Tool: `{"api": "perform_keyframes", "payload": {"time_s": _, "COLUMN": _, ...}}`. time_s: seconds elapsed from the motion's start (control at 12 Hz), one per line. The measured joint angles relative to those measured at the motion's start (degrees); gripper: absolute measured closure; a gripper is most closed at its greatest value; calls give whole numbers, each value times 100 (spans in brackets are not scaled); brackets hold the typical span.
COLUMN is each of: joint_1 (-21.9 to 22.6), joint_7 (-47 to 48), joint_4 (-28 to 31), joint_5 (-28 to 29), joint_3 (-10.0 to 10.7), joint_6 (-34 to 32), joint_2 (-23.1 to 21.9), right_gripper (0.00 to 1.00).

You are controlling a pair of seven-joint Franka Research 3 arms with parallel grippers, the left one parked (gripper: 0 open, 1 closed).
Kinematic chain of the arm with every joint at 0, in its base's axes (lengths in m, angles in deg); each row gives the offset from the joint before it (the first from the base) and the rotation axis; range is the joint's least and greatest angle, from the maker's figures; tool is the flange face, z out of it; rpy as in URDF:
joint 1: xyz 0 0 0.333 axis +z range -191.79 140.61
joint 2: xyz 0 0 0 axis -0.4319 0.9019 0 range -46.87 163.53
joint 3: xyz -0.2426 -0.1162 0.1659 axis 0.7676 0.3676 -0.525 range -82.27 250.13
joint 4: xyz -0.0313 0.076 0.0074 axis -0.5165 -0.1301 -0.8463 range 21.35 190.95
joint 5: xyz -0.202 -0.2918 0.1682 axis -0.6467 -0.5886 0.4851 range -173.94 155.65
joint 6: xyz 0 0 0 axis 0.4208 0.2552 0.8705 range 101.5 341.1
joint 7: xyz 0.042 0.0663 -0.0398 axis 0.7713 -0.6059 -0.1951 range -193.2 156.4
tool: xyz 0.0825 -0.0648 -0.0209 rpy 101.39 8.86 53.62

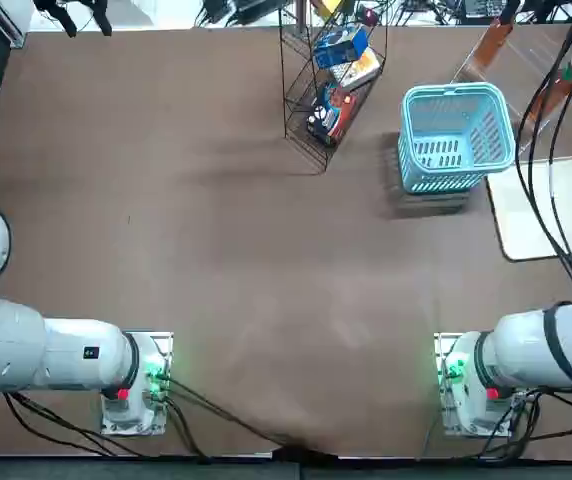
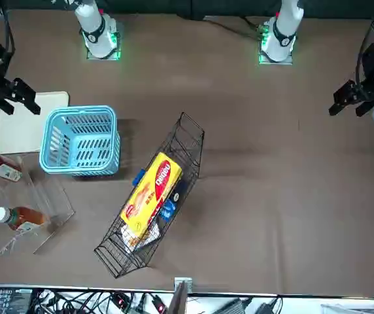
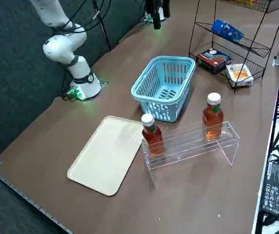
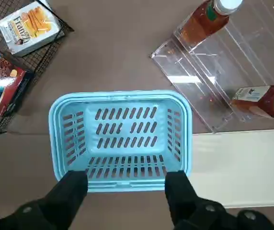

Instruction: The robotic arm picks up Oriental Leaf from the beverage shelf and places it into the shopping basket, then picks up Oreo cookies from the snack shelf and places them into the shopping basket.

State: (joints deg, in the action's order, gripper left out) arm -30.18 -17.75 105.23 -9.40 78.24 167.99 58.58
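1. Right gripper (image 4: 126, 176): fingers wide apart, nothing between them. It hangs above the table, aimed down past its fingertips at the basket.
2. Shopping basket (image 4: 120, 124): below the gripper and just ahead of the fingers. Slotted floor bare; neither item is in.
3. Beverage shelf (image 3: 190, 146): clear acrylic, farther out from the gripper and off to its right. Two amber bottles with white caps sit on it, one (image 3: 212, 117) on the side nearer the rack, the other (image 3: 152, 139) nearer the pale tray (image 3: 105, 155). Oriental Leaf is presumably one of these; cannot tell which is wanted.
4. Snack shelf (image 1: 296, 100): black wire rack, ahead of the gripper and well to its left. Oreo cookies (image 3: 228, 30), the blue box, rest on an upper tier, with a dark box (image 3: 213, 60) and a white box (image 3: 239, 74) lower down.
5. Progress: nothing delivered; both transfers remain. Judged to be at the start, bottle first.
6. Next, likely: move outward and right, straddle one bottle, grip its body. Smooth round sides could slip or roll if taken off-centre; a low finger might knock the acrylic.
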Motion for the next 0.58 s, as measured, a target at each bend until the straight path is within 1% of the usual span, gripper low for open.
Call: {"api": "perform_keyframes", "payload": {"time_s": 0.58, "joint_1": 17, "joint_7": -9, "joint_4": 6, "joint_5": 0, "joint_3": -9, "joint_6": 2, "joint_2": 0, "right_gripper": 0}}
